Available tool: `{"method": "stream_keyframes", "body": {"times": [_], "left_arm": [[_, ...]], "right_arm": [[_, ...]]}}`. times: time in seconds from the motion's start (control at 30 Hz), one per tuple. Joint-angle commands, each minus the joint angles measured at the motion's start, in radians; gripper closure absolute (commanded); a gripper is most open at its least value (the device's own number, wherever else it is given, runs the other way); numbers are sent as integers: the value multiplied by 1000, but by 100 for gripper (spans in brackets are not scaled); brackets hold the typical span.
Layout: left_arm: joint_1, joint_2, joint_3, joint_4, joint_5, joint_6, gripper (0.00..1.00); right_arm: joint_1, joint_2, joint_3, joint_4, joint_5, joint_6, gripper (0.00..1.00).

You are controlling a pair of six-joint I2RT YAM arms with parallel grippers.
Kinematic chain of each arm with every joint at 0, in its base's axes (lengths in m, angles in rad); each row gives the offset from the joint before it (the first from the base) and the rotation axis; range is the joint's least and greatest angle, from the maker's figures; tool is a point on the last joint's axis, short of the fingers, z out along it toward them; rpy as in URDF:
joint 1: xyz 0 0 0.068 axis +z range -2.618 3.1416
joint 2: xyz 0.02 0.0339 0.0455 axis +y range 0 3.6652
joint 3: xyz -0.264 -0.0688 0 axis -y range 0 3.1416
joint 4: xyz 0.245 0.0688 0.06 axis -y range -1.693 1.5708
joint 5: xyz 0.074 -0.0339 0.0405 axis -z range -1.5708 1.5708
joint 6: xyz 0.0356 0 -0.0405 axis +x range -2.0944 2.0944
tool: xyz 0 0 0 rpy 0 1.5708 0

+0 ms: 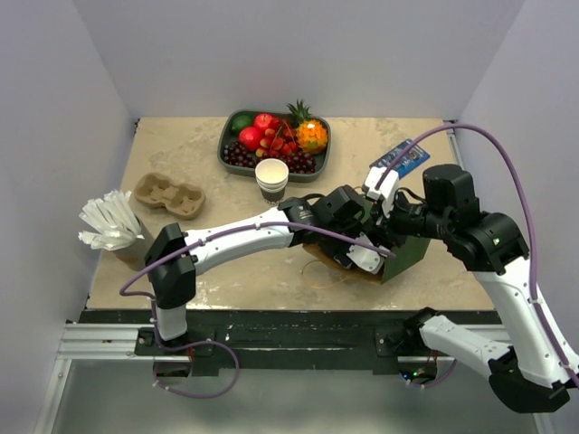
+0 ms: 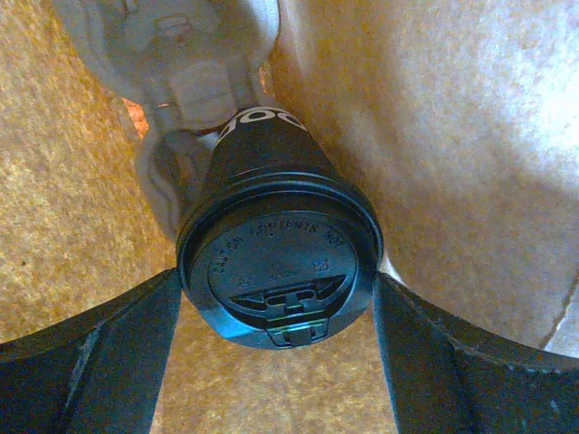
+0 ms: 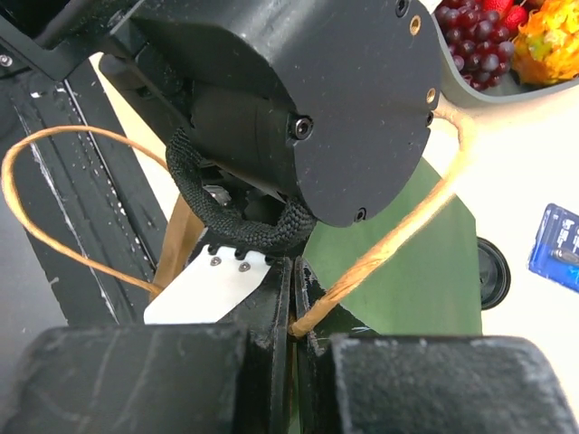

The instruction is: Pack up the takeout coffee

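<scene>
Left gripper: fingers pressed against both sides of the black lid, so it's gripping the takeout coffee. The cup sits inside the paper bag, with brown bag walls on either side in the left wrist view. Lid faces the camera, cup body is dark with white lettering. A pale moulded piece lies past the cup's far end; can't tell what it is.

Right gripper: closed, pinching one tan cord handle of the bag. The second handle loop hangs free to the left. Bag is green outside. Left arm's black wrist housing is right in front of the right wrist camera.

Further out on the table:
- loose black lid just beside the bag
- blue packet behind the bag
- stack of white paper cups in front of the fruit tray
- pulp cup carrier at the left
- bundle of white wrapped sticks at the left edge
</scene>
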Motion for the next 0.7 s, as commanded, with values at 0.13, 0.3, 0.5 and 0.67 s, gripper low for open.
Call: {"method": "stream_keyframes", "body": {"times": [0.13,0.3,0.5,0.67], "left_arm": [[5,-14,36,54,18,-69,100],[-4,4,36,69,17,-80,100],[-10,21,36,71,-3,-88,100],[-13,43,41,53,-54,-65,100]], "right_arm": [[6,50,85,-40,155,22,59],[-1,118,218,-58,102,59,32],[-9,168,314,-89,56,39,25],[-9,180,347,-38,67,49,24]]}}
